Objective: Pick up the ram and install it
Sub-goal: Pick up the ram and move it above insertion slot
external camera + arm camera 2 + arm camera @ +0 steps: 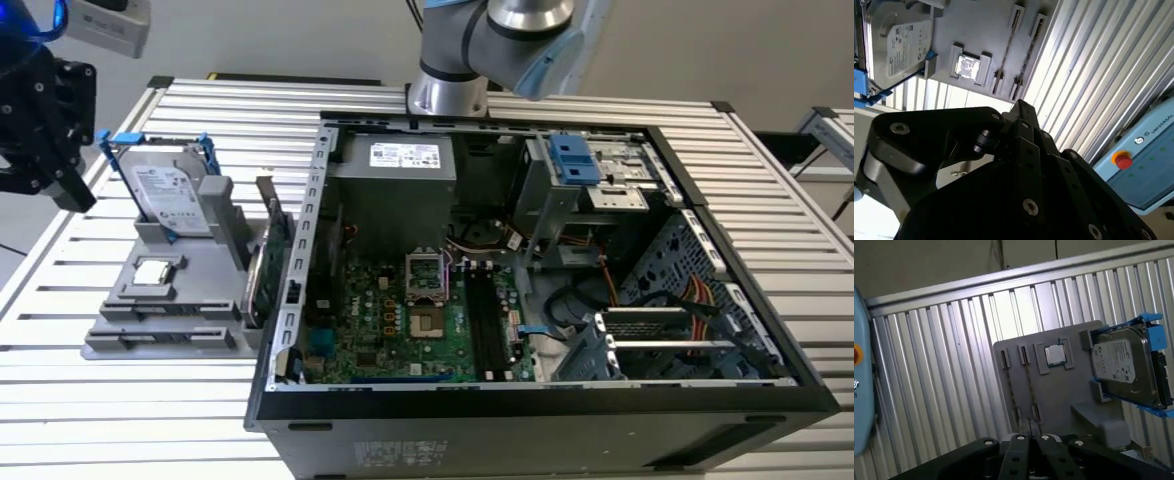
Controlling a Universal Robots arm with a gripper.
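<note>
Two rams [1030, 390], seemingly edge-up in tray [1064, 387] slots, near closed, empty tool [1030, 437].

Ribbed metal table [120, 400] before a plain grey wall [267, 40]

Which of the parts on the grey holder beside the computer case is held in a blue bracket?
The hard drive, standing upright with blue brackets at its edges; the square silver processor lies flat in a plain grey recess.
</note>
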